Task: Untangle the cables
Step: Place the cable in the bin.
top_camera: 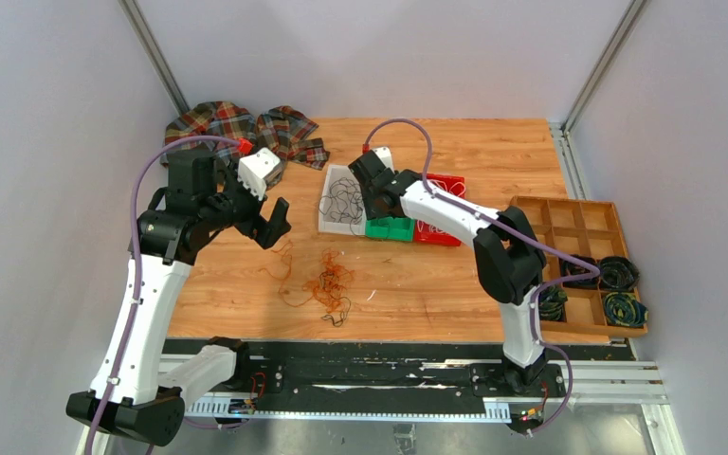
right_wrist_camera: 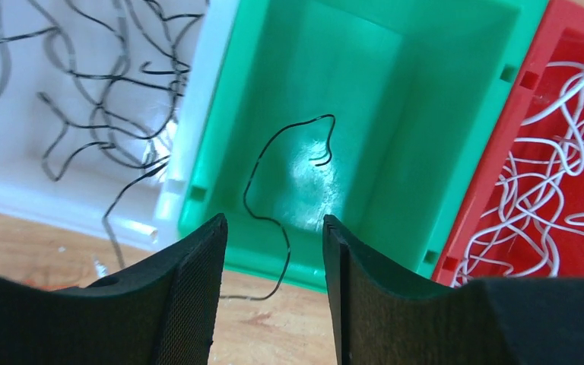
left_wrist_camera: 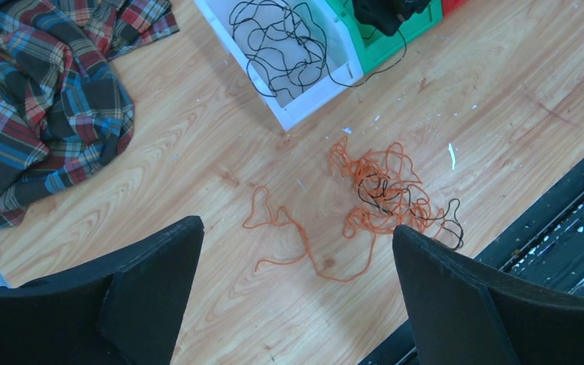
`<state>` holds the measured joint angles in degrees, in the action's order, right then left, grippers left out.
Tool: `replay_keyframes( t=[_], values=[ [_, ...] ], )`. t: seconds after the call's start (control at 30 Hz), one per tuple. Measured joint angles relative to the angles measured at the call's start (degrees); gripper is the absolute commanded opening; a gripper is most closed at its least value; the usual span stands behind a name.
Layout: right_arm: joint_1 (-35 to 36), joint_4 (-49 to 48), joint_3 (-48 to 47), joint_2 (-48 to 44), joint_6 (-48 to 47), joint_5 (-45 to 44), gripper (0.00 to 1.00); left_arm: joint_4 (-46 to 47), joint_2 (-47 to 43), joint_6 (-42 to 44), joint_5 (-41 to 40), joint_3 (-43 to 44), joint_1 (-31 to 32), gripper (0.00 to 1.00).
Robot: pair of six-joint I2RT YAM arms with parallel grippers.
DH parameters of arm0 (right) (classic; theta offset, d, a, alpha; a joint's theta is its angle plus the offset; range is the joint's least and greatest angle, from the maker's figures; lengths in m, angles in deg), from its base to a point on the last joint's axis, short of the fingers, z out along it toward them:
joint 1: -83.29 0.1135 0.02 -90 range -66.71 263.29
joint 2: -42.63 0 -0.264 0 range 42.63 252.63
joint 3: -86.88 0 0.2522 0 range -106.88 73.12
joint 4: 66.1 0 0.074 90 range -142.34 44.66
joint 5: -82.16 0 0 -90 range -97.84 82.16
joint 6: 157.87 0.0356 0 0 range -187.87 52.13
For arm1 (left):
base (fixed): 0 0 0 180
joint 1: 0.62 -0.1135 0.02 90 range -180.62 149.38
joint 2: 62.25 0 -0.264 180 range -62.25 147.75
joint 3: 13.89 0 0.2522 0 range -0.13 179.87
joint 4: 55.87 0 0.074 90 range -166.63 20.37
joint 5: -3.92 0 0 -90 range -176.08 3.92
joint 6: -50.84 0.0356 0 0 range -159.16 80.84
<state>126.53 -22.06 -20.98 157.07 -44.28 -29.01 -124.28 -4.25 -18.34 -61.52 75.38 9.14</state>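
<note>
The right gripper [right_wrist_camera: 272, 224] hangs released, its two fingers [right_wrist_camera: 190, 289] parted over the near rim of a green bin [right_wrist_camera: 403, 114]. A single black cable [right_wrist_camera: 246, 194] snakes through the gap unpinched, its long axis running from the bin floor, over the rim and onto the table [right_wrist_camera: 38, 236] towards the wrist. On one side a white bin [right_wrist_camera: 198, 91] holds more black cables [right_wrist_camera: 84, 122], and on the other a red bin [right_wrist_camera: 494, 144] holds white cables [right_wrist_camera: 547, 190]. Across the table the left gripper [left_wrist_camera: 296, 228] hovers with fingers spread wide, gripping nothing, above an orange tangle [left_wrist_camera: 380, 190] shot through with a little black, lying on bare wood near the front edge. One loose orange strand [left_wrist_camera: 289, 236] trails out of the knot, stretching leftward in the wrist view, on the side where a plaid cloth [left_wrist_camera: 38, 99] lies heaped
</note>
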Motion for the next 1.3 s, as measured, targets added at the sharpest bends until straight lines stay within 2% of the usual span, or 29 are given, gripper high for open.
replay_keyframes(
  t=[0.2, 0.33, 0.4, 0.53, 0.6, 0.77, 0.9, 1.03, 1.17, 1.2, 1.27, 1.3],
  values=[
    [-1.6, -0.17, 0.55, 4.09, 0.87, 0.0, 0.48, 0.0, -0.04, 0.02, 0.31, 0.0, 0.0, 0.99],
    [-2.49, -0.48, 0.85, 6.25, 1.53, 0.02, 0.39, -0.04, -0.22, 0.04, 0.31, 0.0, 0.0, 0.99],
    [-2.84, -0.48, 1.14, 6.99, 2.05, 0.02, 0.31, -0.09, -0.55, 0.15, 0.31, 0.0, 0.0, 0.98],
    [-3.32, -1.18, 1.25, 7.85, 2.75, 0.02, 0.03, -0.26, -1.44, 0.28, 0.28, 0.0, 0.0, 0.98],
    [-3.43, -1.77, 1.66, 7.85, 3.06, -0.02, 0.01, -0.44, -1.84, 0.42, 0.28, 0.0, 0.0, 0.98],
    [-3.43, -3.3, 4.55, 6.1, 3.56, -0.24, 0.01, -0.92, -2.27, 0.48, 0.28, 0.0, 0.0, 0.97],
    [-3.48, -3.76, 6.21, 1.36, 3.52, -0.57, 0.01, -1.14, -2.27, 0.5, 0.31, 0.0, 0.0, 0.97],
    [-3.37, -5.7, 5.22, -3.69, 3.06, -0.98, 0.01, -1.25, -2.27, 0.52, 0.31, 0.31, 0.0, 0.97],
    [-2.73, -7.39, 1.97, -4.33, 2.01, -1.38, 0.01, -1.29, -2.27, 0.87, 0.28, 1.01, 0.0, 0.96],
    [-2.47, -7.65, 1.55, -4.28, 1.79, -1.38, 0.05, -1.25, -2.27, 1.07, 0.26, 1.22, 0.0, 0.96],
    [-2.05, -7.72, 1.4, -4.24, 1.64, -1.62, 0.33, -1.25, -2.29, 1.42, 0.24, 1.33, 0.0, 0.97],
    [-1.97, -7.69, 1.4, -4.15, 1.51, -2.21, 0.43, -1.31, -2.34, 1.53, 0.24, 1.33, 0.0, 0.97]
  ],
)
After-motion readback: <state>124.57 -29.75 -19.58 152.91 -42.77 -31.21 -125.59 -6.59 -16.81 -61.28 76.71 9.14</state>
